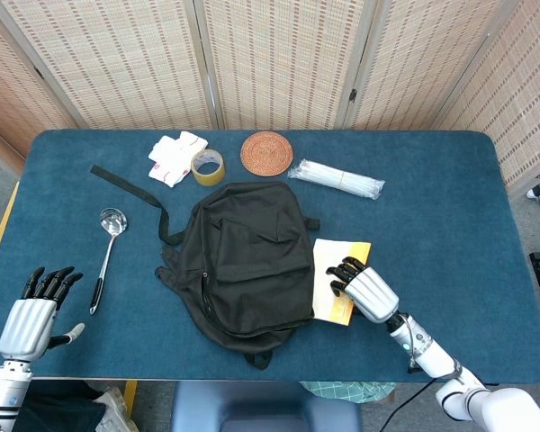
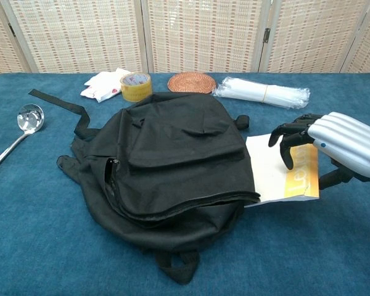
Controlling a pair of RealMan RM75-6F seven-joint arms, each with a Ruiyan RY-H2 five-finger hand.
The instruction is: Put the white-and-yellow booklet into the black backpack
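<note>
- The black backpack (image 1: 245,259) lies flat in the middle of the blue table (image 1: 450,207), its side zipper facing the near-left edge.
- A loose black strap (image 1: 130,189) trails from the backpack toward the far-left of the table.
- The white-and-yellow booklet (image 2: 272,172) lies on the table just right of the backpack, with its left edge tucked under the backpack's side.
- The right hand (image 1: 364,286) is at the booklet's yellow right edge: the dark fingers (image 2: 288,137) curl down over the top of the cover and the thumb (image 2: 333,179) sits at the outer edge, so the hand grips the booklet.
- In the chest view the booklet's right edge seems slightly raised off the table, though contact underneath cannot be judged.
- The left hand (image 1: 34,315) hovers at the near-left corner of the table, fingers spread and holding nothing, well apart from the backpack.
- A metal ladle (image 1: 106,252) lies left of the backpack.
- Along the far side sit a white cloth (image 1: 175,155), a roll of tape (image 1: 207,166), a round woven coaster (image 1: 266,152) and a clear packet of white sticks (image 1: 337,179).
</note>
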